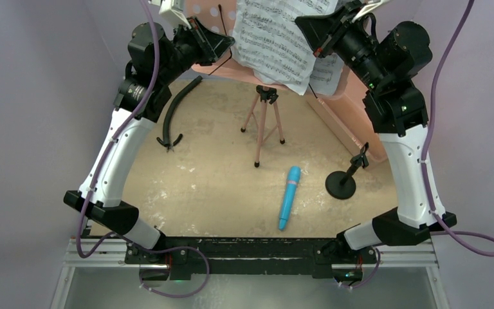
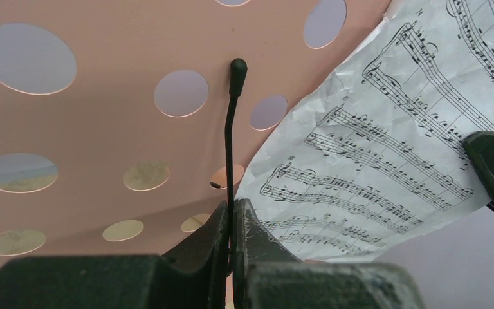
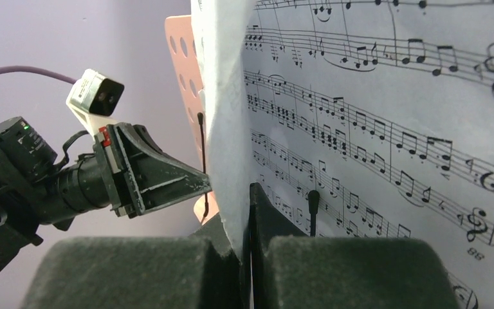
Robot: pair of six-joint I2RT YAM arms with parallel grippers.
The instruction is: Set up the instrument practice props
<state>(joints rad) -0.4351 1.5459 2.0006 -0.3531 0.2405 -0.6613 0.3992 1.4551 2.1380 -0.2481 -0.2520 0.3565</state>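
Pink music stand (image 2: 103,122): clamps its black wire (image 2: 229,148) with left gripper (image 2: 233,215), pinches sheet-music page (image 3: 373,129) edge with right gripper (image 3: 249,199).

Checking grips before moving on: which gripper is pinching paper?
The right gripper, shut on a page edge; the left gripper clamps a black wire instead.

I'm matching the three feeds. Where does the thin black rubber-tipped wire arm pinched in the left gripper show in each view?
Top external: thin black rubber-tipped wire arm at top, left of centre.
Left wrist: centre, rising from between the fingers of the left gripper.
Right wrist: left of centre, above that gripper's tip.
Shared landmark: pink perforated stand desk behind it.
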